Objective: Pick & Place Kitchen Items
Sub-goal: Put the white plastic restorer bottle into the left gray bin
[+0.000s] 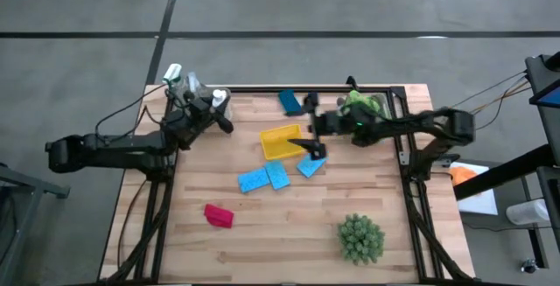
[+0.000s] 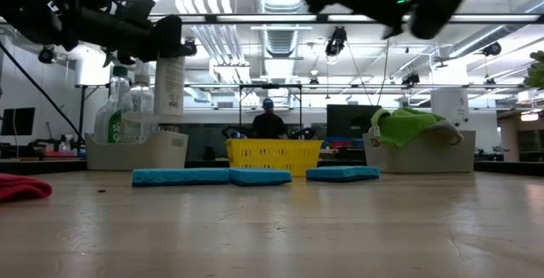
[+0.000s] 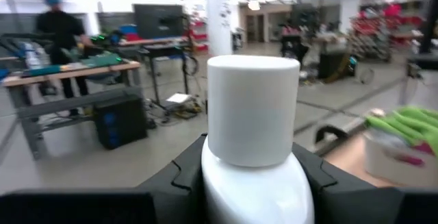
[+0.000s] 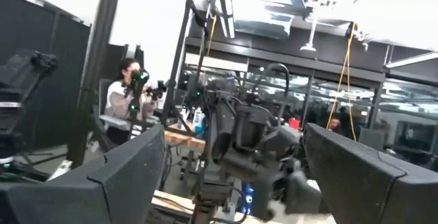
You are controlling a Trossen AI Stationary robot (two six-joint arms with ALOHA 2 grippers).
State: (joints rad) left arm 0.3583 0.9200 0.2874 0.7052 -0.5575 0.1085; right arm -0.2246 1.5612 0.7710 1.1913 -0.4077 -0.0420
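My left gripper (image 1: pixel 217 113) is at the far left, beside a white bin (image 2: pixel 136 150) that holds the clear spray bottle (image 1: pixel 172 72). It is shut on the small white bottle (image 3: pixel 252 114). My right gripper (image 1: pixel 312 146) hangs open and empty (image 4: pixel 233 176), high over the right edge of the yellow tray (image 1: pixel 280 142). Three blue sponges (image 1: pixel 254 181) (image 1: pixel 277 175) (image 1: pixel 311 165) lie flat on the table near the tray, and another (image 1: pixel 289 101) lies at the far edge. A red cloth (image 1: pixel 219 215) lies at the near left. A green cloth (image 2: pixel 408 125) is draped over the right bin. My left gripper pinches the white bottle between its two fingers at the rounded shoulder (image 3: pixel 226 183) just below the cap. The fingers come level, one on each side. The bottle stands upright with its cap (image 3: pixel 252 107) above the fingers, lifted clear of the table (image 2: pixel 170 87).
A round spiky green plant (image 1: pixel 360 238) stands at the near right. A second white bin (image 2: pixel 421 152) stands at the far right. People show in the room beyond the table. The near middle of the wooden table (image 1: pixel 289 225) is bare.
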